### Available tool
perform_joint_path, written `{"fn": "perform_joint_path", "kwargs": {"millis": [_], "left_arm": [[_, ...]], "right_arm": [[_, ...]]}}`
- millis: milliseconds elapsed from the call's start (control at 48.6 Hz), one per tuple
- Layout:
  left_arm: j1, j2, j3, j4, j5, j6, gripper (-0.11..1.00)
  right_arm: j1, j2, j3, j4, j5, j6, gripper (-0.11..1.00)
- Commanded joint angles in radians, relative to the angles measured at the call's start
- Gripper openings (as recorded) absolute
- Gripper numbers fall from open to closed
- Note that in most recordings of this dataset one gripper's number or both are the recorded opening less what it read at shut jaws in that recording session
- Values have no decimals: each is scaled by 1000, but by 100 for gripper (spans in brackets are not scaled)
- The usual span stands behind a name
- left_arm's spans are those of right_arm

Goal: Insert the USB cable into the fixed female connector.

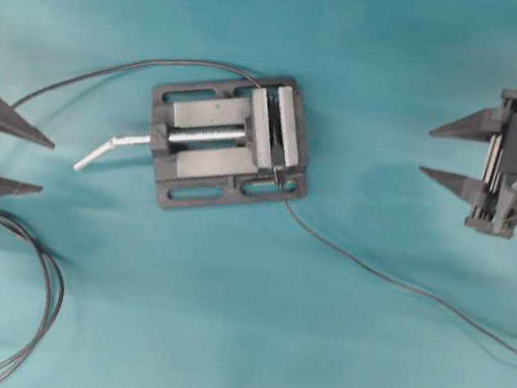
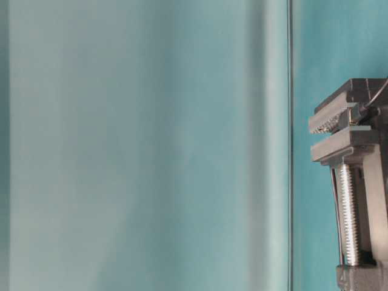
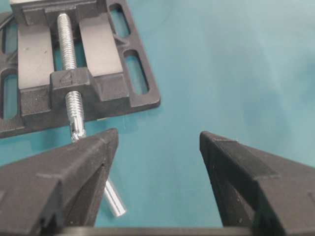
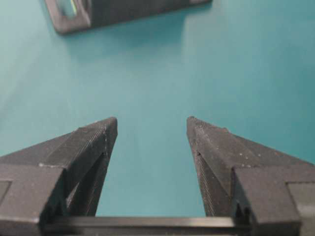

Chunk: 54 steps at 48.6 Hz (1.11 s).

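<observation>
On the teal worktop (image 1: 330, 363), the left gripper (image 1: 47, 163) sat at the left edge, jaws spread wide and empty. The vise (image 1: 228, 140) lay mid-worktop, the fixed female connector (image 1: 280, 172) clamped at its near right corner. The USB cable (image 1: 402, 284) trailed rightward from there. The right gripper (image 1: 426, 150) hung wide open, holding nothing.

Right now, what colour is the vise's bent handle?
Silver, bare metal. The bent handle sticks out from the dark grey vise; the overhead view shows it best.

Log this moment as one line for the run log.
left end effector: open, empty | right end effector: open, empty | vise: between them | plug: inserted
</observation>
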Motion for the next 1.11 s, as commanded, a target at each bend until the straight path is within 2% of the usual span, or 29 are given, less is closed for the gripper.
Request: {"fn": "perform_joint_path", "kwargs": {"millis": [0,206,411,596,1089], "left_arm": [[-3,6,-12,3,-9,12,84],[-3,5,-12,3,-9,12,84],[-3,5,-12,3,-9,12,84],[-3,5,-11,3,-11,12,84],[-3,5,-11,3,-9,12,84]], "right_arm": [[-2,-54,-2,-5,3,2,64],[2,-245,66,-3,21,5,64],[8,-431,94,-5,179,3,63],[8,-442,95,-5,305,5,63],[8,-442,120,-6,307,38,64]]}}
